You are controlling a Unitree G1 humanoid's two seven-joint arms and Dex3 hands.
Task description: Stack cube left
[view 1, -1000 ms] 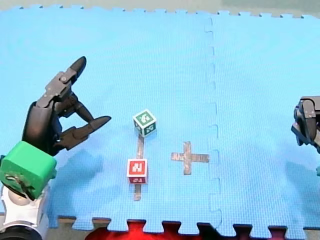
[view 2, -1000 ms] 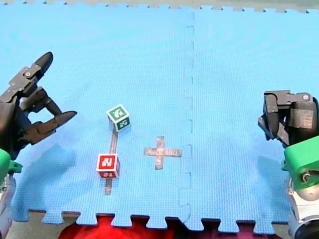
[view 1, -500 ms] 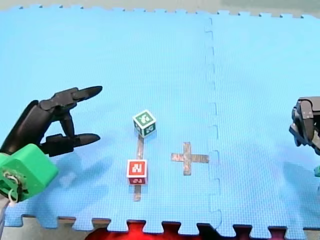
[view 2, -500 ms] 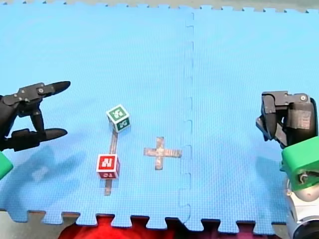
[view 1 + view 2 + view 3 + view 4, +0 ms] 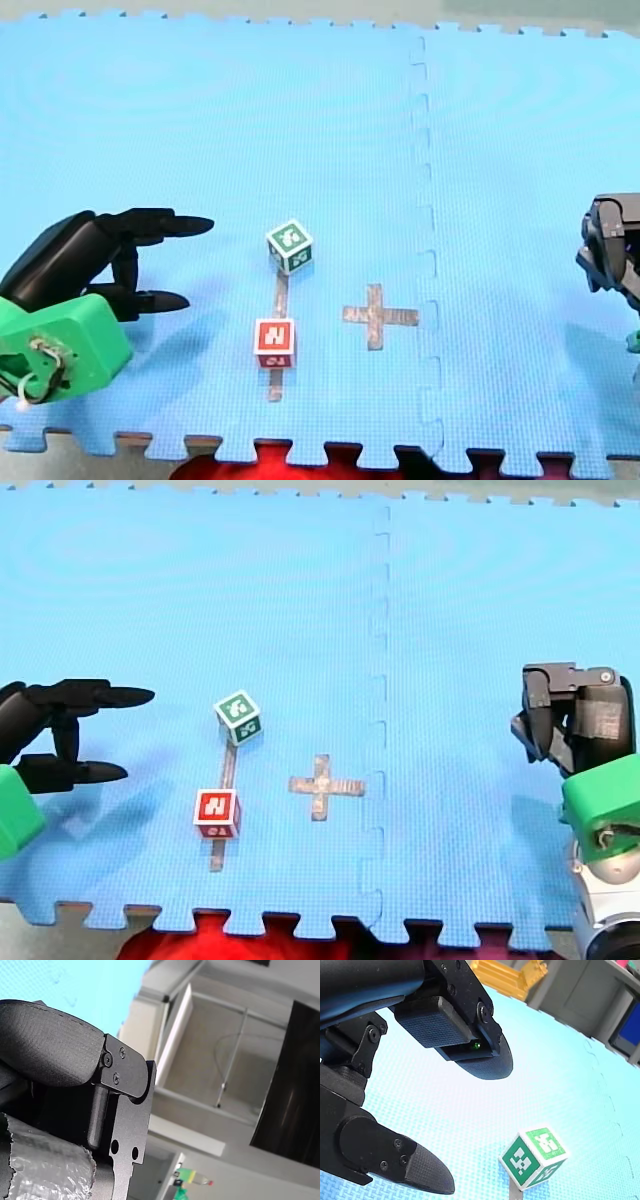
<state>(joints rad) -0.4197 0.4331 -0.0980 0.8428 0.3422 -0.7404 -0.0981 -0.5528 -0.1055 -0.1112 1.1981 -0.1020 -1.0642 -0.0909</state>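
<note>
On blue foam mat [image 5: 500, 150], tape cross [image 5: 376, 316] as marker. Left of cross and a little farther back, green cube [image 5: 290, 246], turned askew. Left of cross and nearer, red cube [image 5: 274, 341], apart from green. Far left of cross, left hand [image 5: 105, 262], empty, uncurled. Far right of cross, right hand [image 5: 572, 720], curled, empty. Cubes likely light, rigid, smooth-faced; best pinched across opposite side faces.

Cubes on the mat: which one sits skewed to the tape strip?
The green cube, at the far end of the tape strip, is turned at an angle. The red cube, nearer the robot, sits square with it.
</note>
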